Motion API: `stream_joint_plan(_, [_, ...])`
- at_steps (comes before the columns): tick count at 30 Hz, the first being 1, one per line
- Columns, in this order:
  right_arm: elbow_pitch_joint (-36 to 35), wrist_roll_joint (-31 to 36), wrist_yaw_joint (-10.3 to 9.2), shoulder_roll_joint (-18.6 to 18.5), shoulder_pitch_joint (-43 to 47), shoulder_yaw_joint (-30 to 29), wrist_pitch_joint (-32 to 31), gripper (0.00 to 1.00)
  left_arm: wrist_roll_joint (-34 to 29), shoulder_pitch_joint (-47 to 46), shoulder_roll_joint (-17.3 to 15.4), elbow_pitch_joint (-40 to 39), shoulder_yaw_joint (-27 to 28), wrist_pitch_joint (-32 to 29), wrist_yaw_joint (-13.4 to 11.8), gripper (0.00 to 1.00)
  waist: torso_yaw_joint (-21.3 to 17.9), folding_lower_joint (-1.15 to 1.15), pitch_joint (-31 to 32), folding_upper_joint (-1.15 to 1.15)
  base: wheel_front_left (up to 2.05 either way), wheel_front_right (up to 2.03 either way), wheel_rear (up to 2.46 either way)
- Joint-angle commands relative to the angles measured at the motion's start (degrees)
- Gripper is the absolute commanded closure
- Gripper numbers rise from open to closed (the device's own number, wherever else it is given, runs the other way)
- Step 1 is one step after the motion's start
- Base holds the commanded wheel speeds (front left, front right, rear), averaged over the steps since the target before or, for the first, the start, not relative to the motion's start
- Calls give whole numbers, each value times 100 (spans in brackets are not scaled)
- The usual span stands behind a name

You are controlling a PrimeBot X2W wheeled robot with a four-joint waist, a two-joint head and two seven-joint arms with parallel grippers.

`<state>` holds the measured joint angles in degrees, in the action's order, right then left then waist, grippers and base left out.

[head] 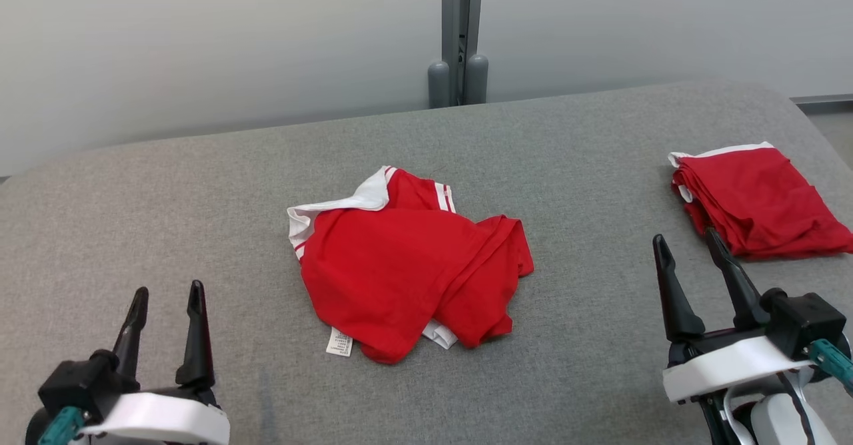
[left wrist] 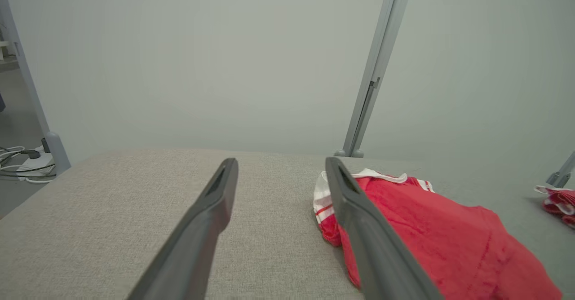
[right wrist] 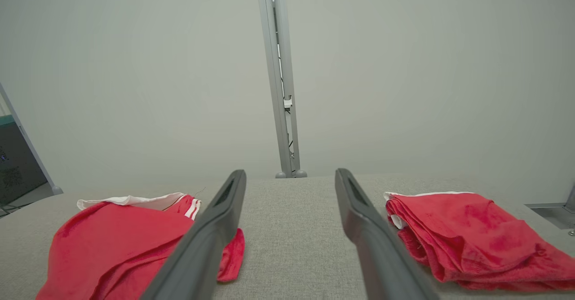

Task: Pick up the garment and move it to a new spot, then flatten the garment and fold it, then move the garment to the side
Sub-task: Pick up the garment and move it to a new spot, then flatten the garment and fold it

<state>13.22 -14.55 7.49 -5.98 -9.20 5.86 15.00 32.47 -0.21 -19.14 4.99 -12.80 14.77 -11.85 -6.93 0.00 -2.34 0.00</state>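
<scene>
**Both grippers wide and empty, crumpled shirt at mid-worktop**

The left gripper (head: 168, 288) hovers by the near left corner of the grey fabric-covered worktop (head: 200, 198), its two dark fingers spread wide and holding nothing. The right gripper (head: 685, 235) is just as wide and empty near the right edge. Between them, apart from both, the crumpled red garment with white collar and striped trim (head: 400, 265) lies at the worktop's middle. A folded red garment (head: 760, 198) rests at the right edge, just beyond the right gripper's fingertips.
</scene>
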Motion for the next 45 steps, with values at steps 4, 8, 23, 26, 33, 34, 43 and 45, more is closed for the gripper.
stream_joint_plan(4, [-47, 26, 1, -18, 190, -149, 24, 0, -133, 307, 257, -230, 185, 46, -57, 0, 11, 0, 152, 0, 0, 0, 0])
stream_joint_plan(8, [-28, 50, 1, 5, 261, -142, 24, 0, -351, 482, 485, -296, 271, 44, 36, 0, 27, 0, 181, 0, 0, 0, 0])
stream_joint_plan(23, [9, 79, 1, 2, 253, -145, 24, 0, -796, 452, 880, -100, 583, 47, 474, 0, 146, 0, 203, 0, 0, 0, 0])
stream_joint_plan(26, [6, 82, 1, 9, 252, -137, 24, 0, -864, 451, 925, -76, 626, 47, 518, 0, 161, 0, 209, 0, 0, 0, 0])
stream_joint_plan(33, [-24, 75, 1, 7, 227, -124, 24, 0, -963, 468, 996, -9, 698, 47, 619, 0, 155, 0, 209, 0, 0, 0, 0])
stream_joint_plan(34, [-30, 78, 1, 8, 233, -123, 24, 0, -976, 468, 1004, -3, 706, 47, 622, 0, 153, 0, 208, 0, 0, 0, 0])
stream_joint_plan(43, [-18, 80, 1, 10, 242, -97, 24, 0, -1074, 468, 1087, 59, 734, 47, 686, 0, 132, 0, 212, 0, 0, 0, 0])
stream_joint_plan(45, [-15, 77, 1, 11, 229, -93, 24, 0, -1077, 454, 1097, 86, 712, 47, 709, 0, 125, 0, 212, 0, 0, 0, 0])
